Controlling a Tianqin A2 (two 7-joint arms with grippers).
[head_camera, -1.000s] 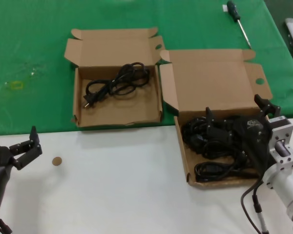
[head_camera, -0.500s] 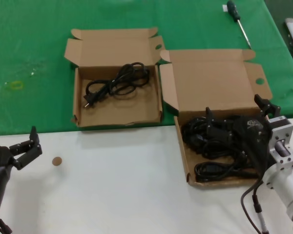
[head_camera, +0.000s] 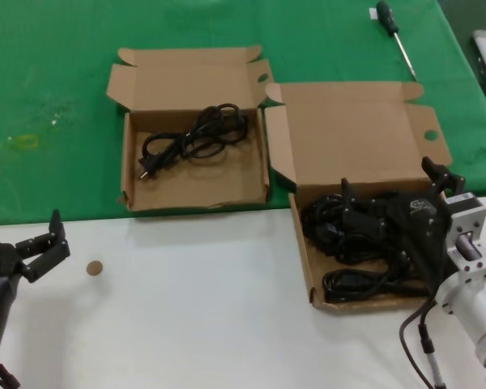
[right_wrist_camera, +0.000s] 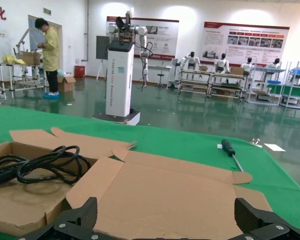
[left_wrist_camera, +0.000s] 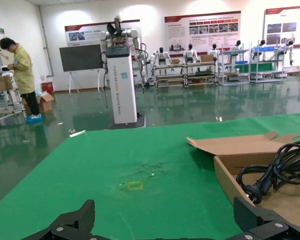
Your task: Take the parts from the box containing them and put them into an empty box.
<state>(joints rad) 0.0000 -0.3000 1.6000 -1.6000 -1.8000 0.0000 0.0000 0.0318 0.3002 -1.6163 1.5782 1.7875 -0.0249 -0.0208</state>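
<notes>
A green-clothed bench in a robot workshop, two cardboard boxes open on it.

One cable (head_camera: 193, 138) already lies in the smaller box (head_camera: 194, 198); a tangle of cables (head_camera: 352, 243) remains in the larger box (head_camera: 348, 134). The right gripper (head_camera: 393, 194), jaws spread, hovers well above that tangle, nothing visibly held. The left gripper (head_camera: 44, 239) waits open over the white tabletop (head_camera: 194, 308), so most of the job looks undone.
</notes>
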